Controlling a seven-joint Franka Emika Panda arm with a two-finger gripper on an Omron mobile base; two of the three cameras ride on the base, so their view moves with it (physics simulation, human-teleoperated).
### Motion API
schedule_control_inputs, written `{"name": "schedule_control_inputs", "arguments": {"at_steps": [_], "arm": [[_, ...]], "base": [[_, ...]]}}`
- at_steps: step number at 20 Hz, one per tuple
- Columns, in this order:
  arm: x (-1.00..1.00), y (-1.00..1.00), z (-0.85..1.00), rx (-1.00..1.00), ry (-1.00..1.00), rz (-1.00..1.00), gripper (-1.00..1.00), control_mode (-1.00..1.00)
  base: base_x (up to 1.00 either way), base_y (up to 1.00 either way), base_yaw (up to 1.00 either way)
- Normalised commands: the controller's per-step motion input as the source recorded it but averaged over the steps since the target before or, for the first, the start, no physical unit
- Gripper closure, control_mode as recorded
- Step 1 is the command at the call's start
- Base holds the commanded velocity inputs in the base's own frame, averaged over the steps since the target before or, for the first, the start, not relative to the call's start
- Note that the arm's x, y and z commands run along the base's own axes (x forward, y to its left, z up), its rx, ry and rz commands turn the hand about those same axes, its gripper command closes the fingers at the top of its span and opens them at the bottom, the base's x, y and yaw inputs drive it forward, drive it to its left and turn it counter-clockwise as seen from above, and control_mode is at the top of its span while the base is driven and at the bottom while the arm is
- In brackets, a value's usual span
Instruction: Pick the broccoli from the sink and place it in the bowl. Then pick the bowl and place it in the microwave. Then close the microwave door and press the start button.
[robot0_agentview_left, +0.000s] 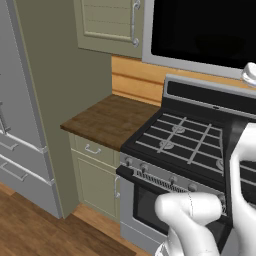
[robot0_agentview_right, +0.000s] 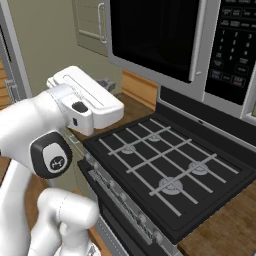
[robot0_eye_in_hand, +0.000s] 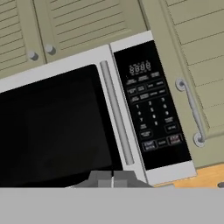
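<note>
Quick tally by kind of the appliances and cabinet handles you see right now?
Microwave: 1
Stove: 1
Refrigerator: 1
Upper cabinet bar handles: 2
Lower cabinet handles: 2
Total: 7

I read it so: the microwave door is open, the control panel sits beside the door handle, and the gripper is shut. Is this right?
Not quite: the microwave door is closed, flush with its frame, as the hand view shows. The control panel does sit beside the door handle, and the gripper is shut.
</note>
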Motion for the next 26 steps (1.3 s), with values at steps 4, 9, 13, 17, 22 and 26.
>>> {"name": "schedule_control_inputs", "arguments": {"at_steps": [4,9,13,17,22,26], "arm": [[0.00,0.00,-0.07,-0.01,0.00,0.00,1.00,-1.00],[0.00,-0.38,0.09,0.00,0.04,0.00,1.00,-1.00],[0.00,-0.35,0.01,0.00,0.05,0.00,1.00,-1.00],[0.07,-0.08,0.00,-0.01,0.01,0.00,1.00,-1.00],[0.43,-0.04,-0.02,0.00,0.01,0.00,1.00,-1.00],[0.44,-0.24,0.00,0.00,0.09,0.00,1.00,-1.00]], "base": [[0.00,0.00,0.00],[0.00,0.00,0.00],[0.00,0.00,0.00],[0.00,0.00,0.00],[0.00,0.00,0.00],[0.00,0.00,0.00]]}}
